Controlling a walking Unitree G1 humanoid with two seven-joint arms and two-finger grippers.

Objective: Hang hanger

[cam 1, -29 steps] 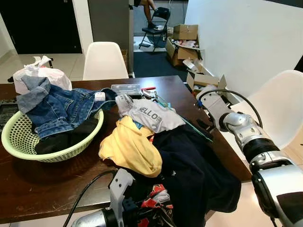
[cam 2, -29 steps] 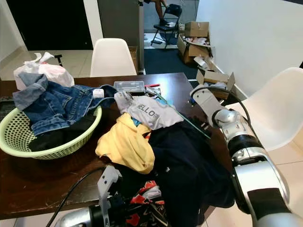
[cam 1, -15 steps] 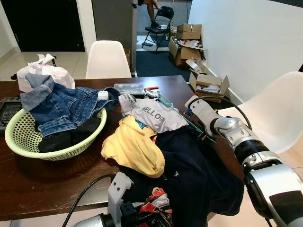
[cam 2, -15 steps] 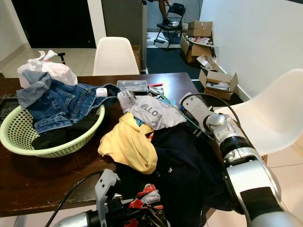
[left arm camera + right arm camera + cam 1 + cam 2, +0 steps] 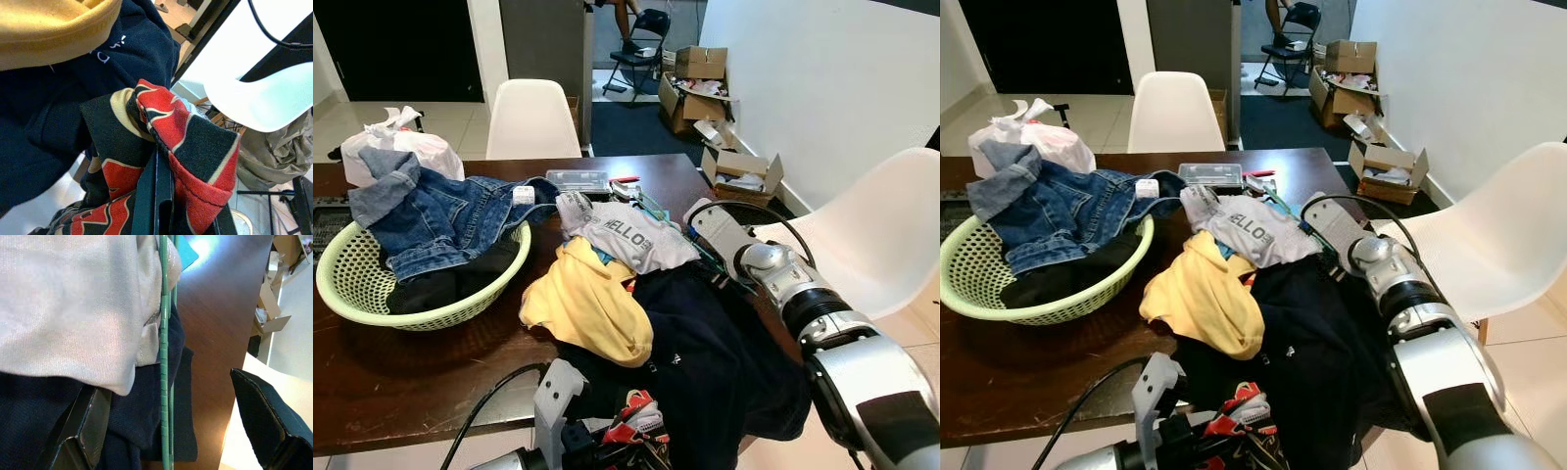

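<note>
We stand at a dark wooden table [image 5: 401,377] heaped with laundry, in a room with white walls, pale tiled floor and a blue carpet strip further back. Two white chairs are here: one [image 5: 530,117] across the table, one [image 5: 881,220] just beyond our right arm. Cardboard boxes [image 5: 705,83] lie along the wall, with a black folding chair [image 5: 641,39] past them, where a person's legs [image 5: 625,15] show.

Our right claw [image 5: 168,423] hangs low over the table's right edge with its fingers [image 5: 90,423] spread wide and nothing between them that they grip. The green hanger [image 5: 165,357] runs straight up the gap between the fingers, lying on the dark navy garment [image 5: 715,352] and along the edge of the grey shirt [image 5: 631,235], which sits just beside one finger. Beyond the claw, near the shirt's far end, sit a clear box [image 5: 576,179] and a red-handled tool [image 5: 624,181]. Further from it lie the yellow garment [image 5: 587,304] and, well apart, the green basket [image 5: 347,294] holding jeans [image 5: 431,220], with a white bag [image 5: 396,147] behind.

Our left claw [image 5: 157,196] is at the near table edge, pinched closed on a red and black cloth [image 5: 166,127] that drapes over it.

Compared with a second ago, the right arm has reached further in over the table, from beside the edge to the hanger by the grey shirt. The left claw keeps its hold on the cloth.
</note>
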